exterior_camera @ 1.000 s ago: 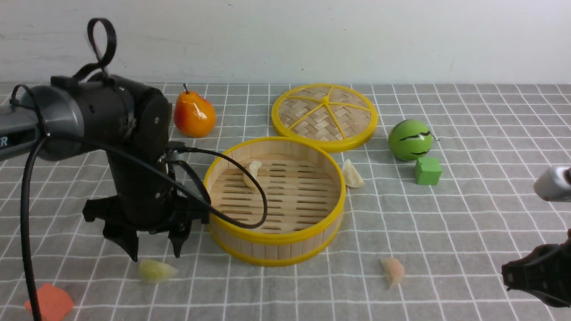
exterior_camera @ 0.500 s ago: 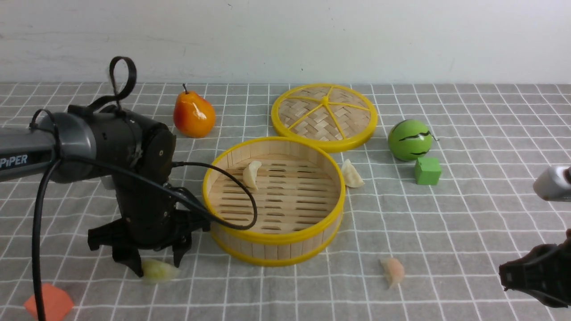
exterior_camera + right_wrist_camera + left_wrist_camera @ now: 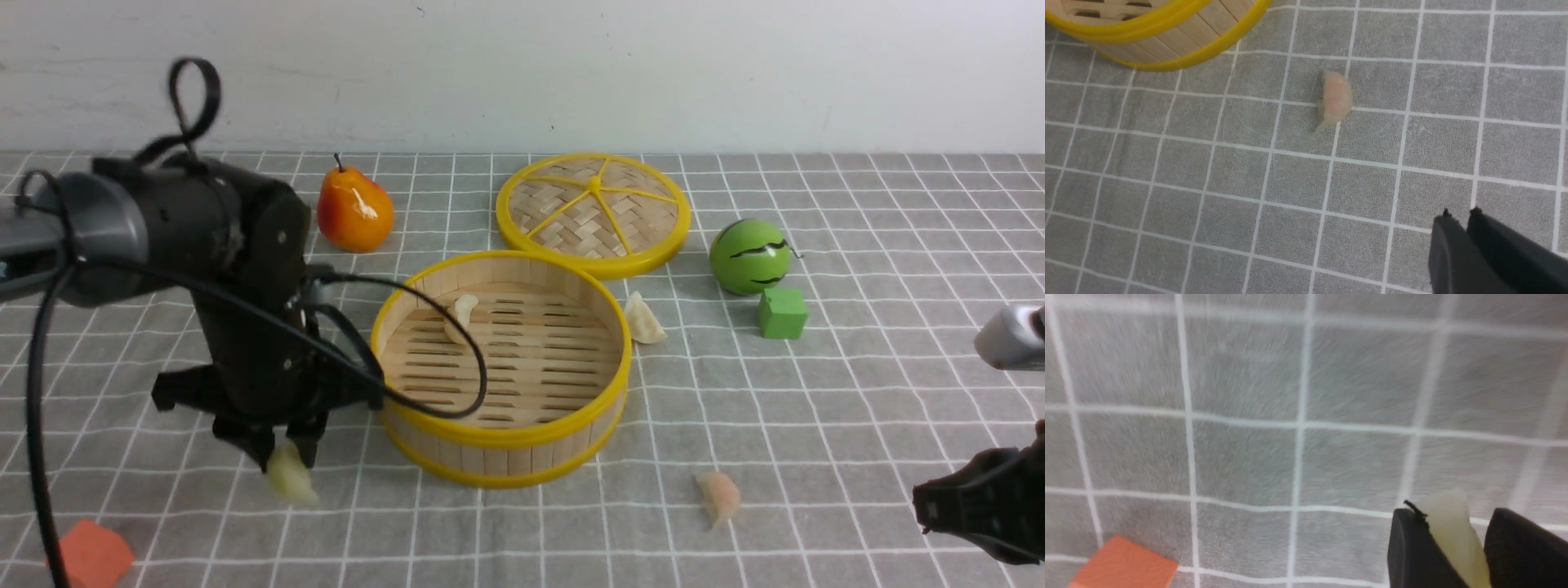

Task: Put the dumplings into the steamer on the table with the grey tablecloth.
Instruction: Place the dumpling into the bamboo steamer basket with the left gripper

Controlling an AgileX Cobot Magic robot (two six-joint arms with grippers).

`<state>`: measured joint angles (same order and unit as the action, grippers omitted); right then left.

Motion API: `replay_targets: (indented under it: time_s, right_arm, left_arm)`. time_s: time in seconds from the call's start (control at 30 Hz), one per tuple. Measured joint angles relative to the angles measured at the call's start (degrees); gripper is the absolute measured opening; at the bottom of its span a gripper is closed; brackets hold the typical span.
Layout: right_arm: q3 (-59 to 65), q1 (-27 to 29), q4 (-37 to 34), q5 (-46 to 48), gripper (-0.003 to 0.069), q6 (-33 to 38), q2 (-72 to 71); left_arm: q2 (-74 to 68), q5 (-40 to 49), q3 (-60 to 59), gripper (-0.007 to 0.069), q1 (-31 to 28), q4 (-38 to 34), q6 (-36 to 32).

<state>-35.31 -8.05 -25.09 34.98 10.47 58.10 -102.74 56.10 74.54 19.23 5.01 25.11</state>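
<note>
My left gripper (image 3: 282, 457) is shut on the pale green dumpling (image 3: 290, 480), which hangs from its fingers just above the grey tablecloth (image 3: 857, 408), left of the steamer (image 3: 500, 447). The left wrist view shows that dumpling (image 3: 1455, 535) pinched between the two black fingers. One cream dumpling (image 3: 460, 317) lies inside the steamer at its back left. Another cream dumpling (image 3: 645, 320) rests on the cloth against the steamer's right rim. The pink dumpling (image 3: 718, 496) lies on the cloth in front of the steamer; in the right wrist view the pink dumpling (image 3: 1334, 100) is well clear of my shut right gripper (image 3: 1458, 213).
The flat woven lid (image 3: 594, 212) lies behind the steamer. An orange pear (image 3: 353, 211) stands at the back left, a green ball (image 3: 749, 255) and a green cube (image 3: 782, 314) to the right. An orange cube (image 3: 91, 555) sits at the front left corner.
My left gripper came down over the green dumpling, shut on it and lifted it slightly off the cloth. The right arm has stayed in place.
</note>
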Motion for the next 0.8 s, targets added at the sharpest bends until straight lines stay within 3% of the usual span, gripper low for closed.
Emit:
replay_targets:
  time_s: [0.27,0.4,0.7,0.8]
  right_arm:
    - [0.00,0.00,0.00,-1.13,0.0064,0.41,0.00]
    - [0.00,0.00,-0.07,-1.67,0.0065,0.46,0.11]
    - [0.00,0.00,-0.29,-1.91,0.0075,1.66,0.50]
    - [-0.76,0.00,-0.59,-0.21,0.0108,2.95,2.59]
  left_arm:
    - [4.35,-3.17,9.77,0.0219,2.58,-5.01,-6.43]
    - [-3.43,-4.91,17.38,0.0219,5.75,-4.43,-9.46]
    - [-17.71,-1.21,23.86,0.0219,6.74,-3.05,-14.45]
    - [-18.50,-0.94,24.32,0.0284,6.74,-3.05,-15.78]
